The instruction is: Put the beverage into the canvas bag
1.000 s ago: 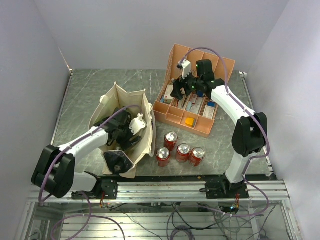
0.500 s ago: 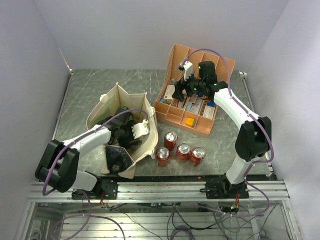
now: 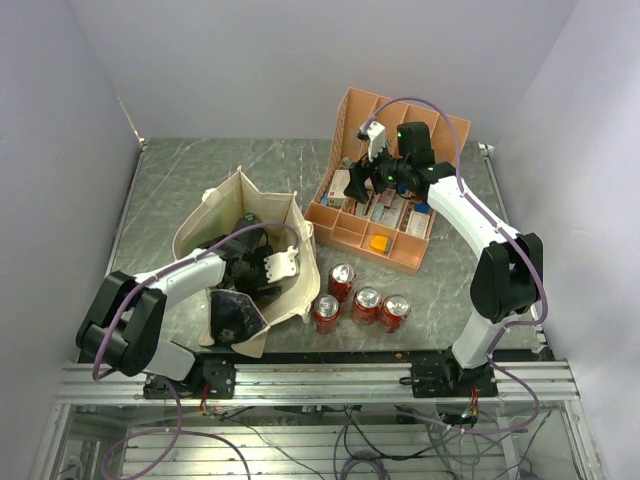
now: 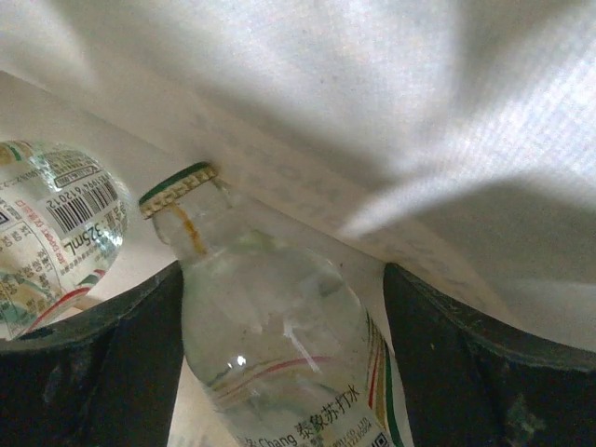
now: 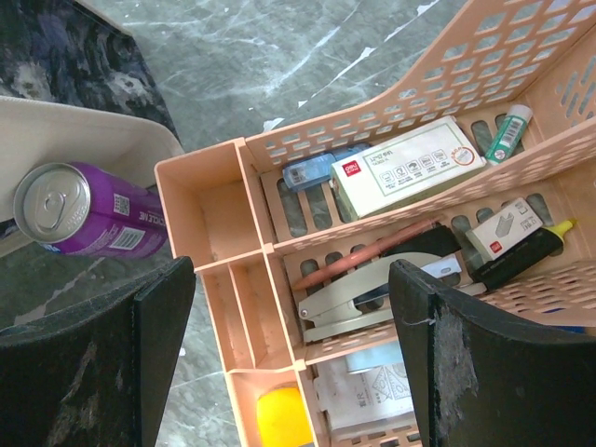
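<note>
Desk (image 3: 180,170) carries the canvas bag (image 3: 228,195), mouth open, at left, and the orange organizer (image 3: 352,110) rear right. Right tool (image 5: 289,279) spread wide above organizer, nothing between fingers. Left tool (image 4: 282,317) inside bag, spread, straddling clear glass bottle (image 4: 270,345) lying against the fabric.

The overhead camera sits high behind the arm bases, looking down across the whole table (image 3: 180,180). The left wrist camera is inside the bag (image 3: 297,235), very close to a bottle (image 4: 270,326). The right wrist camera looks down at the organizer (image 3: 340,235) from fairly near; the overhead view shares it.
</note>
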You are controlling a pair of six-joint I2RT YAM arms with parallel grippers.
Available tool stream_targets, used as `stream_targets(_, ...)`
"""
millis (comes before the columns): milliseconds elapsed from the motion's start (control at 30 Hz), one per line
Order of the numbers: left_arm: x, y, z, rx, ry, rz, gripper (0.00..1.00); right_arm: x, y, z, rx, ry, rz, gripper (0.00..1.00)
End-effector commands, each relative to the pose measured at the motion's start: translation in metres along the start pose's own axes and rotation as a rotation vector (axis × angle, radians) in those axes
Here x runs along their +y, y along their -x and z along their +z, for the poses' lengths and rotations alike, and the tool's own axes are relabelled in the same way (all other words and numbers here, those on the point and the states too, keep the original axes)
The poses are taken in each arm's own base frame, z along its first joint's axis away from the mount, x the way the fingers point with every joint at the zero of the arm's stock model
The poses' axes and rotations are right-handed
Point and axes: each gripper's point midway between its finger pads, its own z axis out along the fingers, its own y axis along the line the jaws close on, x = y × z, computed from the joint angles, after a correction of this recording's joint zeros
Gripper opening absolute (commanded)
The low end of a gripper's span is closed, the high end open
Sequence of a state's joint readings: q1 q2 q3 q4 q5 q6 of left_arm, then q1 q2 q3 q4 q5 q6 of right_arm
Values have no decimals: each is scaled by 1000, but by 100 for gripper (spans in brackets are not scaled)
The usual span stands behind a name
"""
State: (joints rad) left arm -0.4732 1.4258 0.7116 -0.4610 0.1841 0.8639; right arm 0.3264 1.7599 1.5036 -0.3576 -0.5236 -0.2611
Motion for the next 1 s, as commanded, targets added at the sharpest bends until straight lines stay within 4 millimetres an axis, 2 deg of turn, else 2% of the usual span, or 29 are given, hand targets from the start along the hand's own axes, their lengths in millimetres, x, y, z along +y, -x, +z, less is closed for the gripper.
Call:
stream_targets(0,-30,-49,14,176,-117,25,74,-6,19,-7,-37,-23,-4,84)
stream_targets(167,-10,-29,8,117,-28,-55,44,-4,20,-9,-37,-33,-9,84)
stream_targets(367,18,0,-15,20,77,-166,8,1,21,-9,-34,-29,-27,84)
stream_targets(733,41,29,-61,-87,153,-204,7,14,25,-11,-38,-12,-55,84)
stream_targets(967,53,41,-85,-155,193,-231,7,22,41,-15,-61,6,-90,84)
